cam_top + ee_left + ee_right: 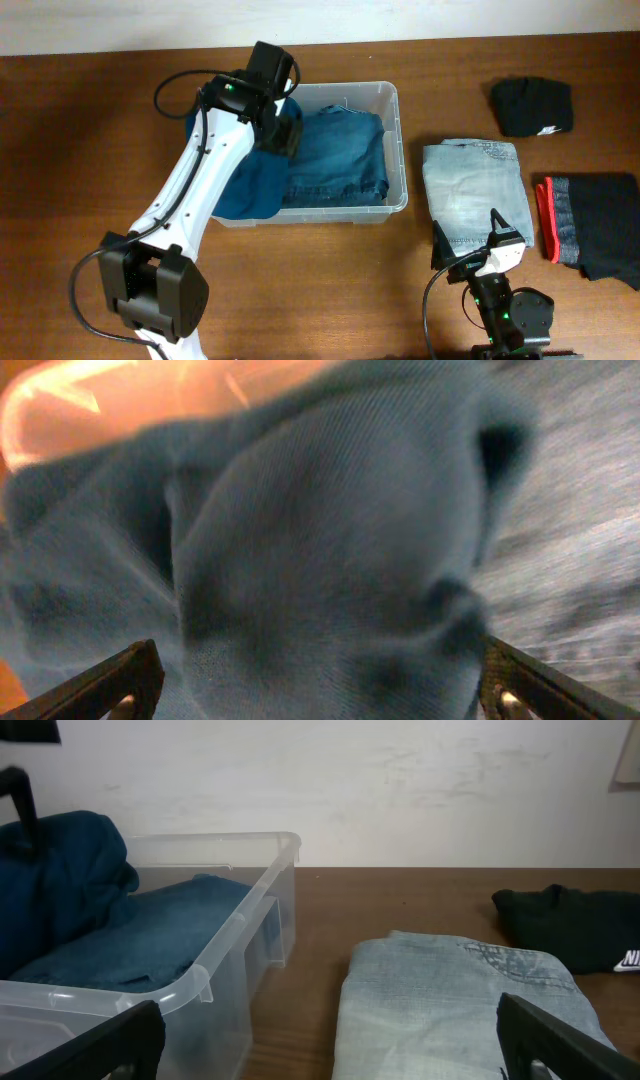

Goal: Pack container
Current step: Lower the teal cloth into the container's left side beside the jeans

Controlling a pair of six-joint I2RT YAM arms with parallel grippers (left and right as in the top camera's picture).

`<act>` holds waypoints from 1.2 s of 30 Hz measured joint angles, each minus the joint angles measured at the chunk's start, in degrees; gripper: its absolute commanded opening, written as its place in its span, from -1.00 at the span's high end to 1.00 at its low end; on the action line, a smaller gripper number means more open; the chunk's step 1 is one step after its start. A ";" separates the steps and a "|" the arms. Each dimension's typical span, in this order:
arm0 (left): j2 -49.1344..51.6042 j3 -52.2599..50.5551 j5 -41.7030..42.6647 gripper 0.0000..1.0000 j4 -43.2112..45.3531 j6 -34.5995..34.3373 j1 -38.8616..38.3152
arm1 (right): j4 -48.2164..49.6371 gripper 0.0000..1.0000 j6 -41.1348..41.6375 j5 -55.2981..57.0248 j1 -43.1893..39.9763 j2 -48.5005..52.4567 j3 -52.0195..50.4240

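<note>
Over the far left corner of the container (pixel 398 150), impossible to pick out the left fingers (pixel 110 685) from above, buried under the left arm (pixel 190 190). Caught only at the bottom corners of the wrist view, spread wide apart, with blurred teal cloth (pixel 320 540) bulging between and blocking nearly everything beyond. Hard to say whether touching that cloth. Set left of centre on the bench (pixel 100 120), with folded dark jeans (pixel 335 150) filling its right side and the teal cloth heaped at its left end, covering that rim. Well right of the container and nearer: right fingers (pixel 560 1030), apart, clamped on nothing, tips within the frame, at the near edge of folded pale jeans (pixel 475 190). Further right, a black garment (pixel 532 105) far back and a grey garment (pixel 600 225) with a red band.
</note>
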 measured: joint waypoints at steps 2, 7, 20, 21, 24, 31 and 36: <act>0.07 2.69 0.07 -0.99 -0.22 0.00 -0.26 | 0.00 -0.98 0.02 0.00 0.00 0.00 0.00; 0.13 10.40 1.29 -0.89 -6.47 0.00 -0.31 | 0.00 -0.97 0.00 0.00 0.00 0.00 0.00; 4.26 12.94 1.29 0.99 -19.52 -0.15 0.83 | 0.00 -0.97 0.00 0.00 0.00 0.00 0.00; 5.70 12.94 1.29 0.99 -19.80 -0.31 0.83 | 0.00 -0.97 0.00 0.00 0.00 0.00 0.00; 9.35 12.94 1.36 0.99 -21.11 -0.52 0.83 | 0.00 -0.97 0.02 0.00 0.00 0.00 0.00; 15.08 12.92 6.05 0.99 -24.30 -0.94 0.90 | 0.00 -0.97 0.02 0.00 0.00 0.00 0.00; 15.52 12.94 10.95 0.99 -18.27 -1.16 0.90 | 0.00 -0.97 0.02 0.00 0.00 0.00 0.00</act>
